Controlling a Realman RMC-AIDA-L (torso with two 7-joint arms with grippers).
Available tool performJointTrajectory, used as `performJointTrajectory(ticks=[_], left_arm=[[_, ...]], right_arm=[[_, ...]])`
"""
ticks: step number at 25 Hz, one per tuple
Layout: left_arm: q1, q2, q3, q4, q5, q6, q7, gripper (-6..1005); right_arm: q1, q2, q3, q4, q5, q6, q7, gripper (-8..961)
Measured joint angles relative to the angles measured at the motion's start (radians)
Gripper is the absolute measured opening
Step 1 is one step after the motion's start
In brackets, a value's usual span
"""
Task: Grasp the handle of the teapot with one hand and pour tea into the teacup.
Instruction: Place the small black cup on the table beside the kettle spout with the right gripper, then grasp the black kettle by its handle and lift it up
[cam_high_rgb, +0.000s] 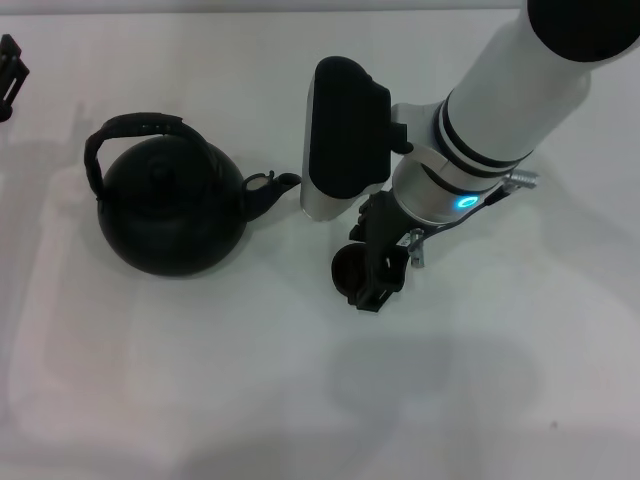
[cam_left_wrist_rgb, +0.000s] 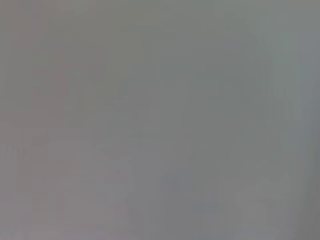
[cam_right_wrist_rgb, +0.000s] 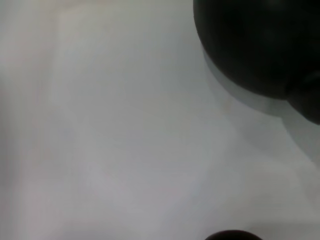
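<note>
The black round teapot (cam_high_rgb: 170, 210) stands on the white table at the left of the head view. Its arched handle (cam_high_rgb: 125, 128) loops over the top and its spout (cam_high_rgb: 272, 186) points right, toward the teacup. The small dark teacup (cam_high_rgb: 350, 270) sits on the table just right of and below the spout. My right gripper (cam_high_rgb: 380, 268) reaches down from the upper right and overlaps the cup's right side. In the right wrist view the teapot (cam_right_wrist_rgb: 255, 45) fills one corner and the teacup rim (cam_right_wrist_rgb: 232, 235) peeks in at an edge. My left gripper (cam_high_rgb: 8, 75) is parked at the far left edge, away from the teapot.
The white table (cam_high_rgb: 300, 400) spreads around both objects with nothing else on it. The right arm's white forearm (cam_high_rgb: 520, 90) and black wrist housing (cam_high_rgb: 345, 130) hang over the area right of the teapot. The left wrist view shows only plain grey surface (cam_left_wrist_rgb: 160, 120).
</note>
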Motion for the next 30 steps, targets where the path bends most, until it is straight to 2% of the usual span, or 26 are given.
performJointTrajectory(ticks=[4, 16, 26, 30], left_arm=[[-0.001, 0.000, 0.000, 0.000, 0.000, 0.000, 0.000, 891], [-0.005, 0.000, 0.000, 0.000, 0.000, 0.000, 0.000, 890], [-0.001, 0.000, 0.000, -0.003, 0.000, 0.000, 0.000, 890], [0.000, 0.000, 0.000, -0.004, 0.000, 0.000, 0.000, 890]], right_arm=[[-0.015, 0.000, 0.008, -0.010, 0.003, -0.004, 0.000, 839], [-0.078, -0.003, 0.111, -0.025, 0.063, 0.001, -0.065, 837], [-0.133, -0.008, 0.290, -0.004, 0.126, 0.039, -0.169, 836], [-0.171, -0.009, 0.410, 0.006, 0.151, 0.038, -0.223, 835]])
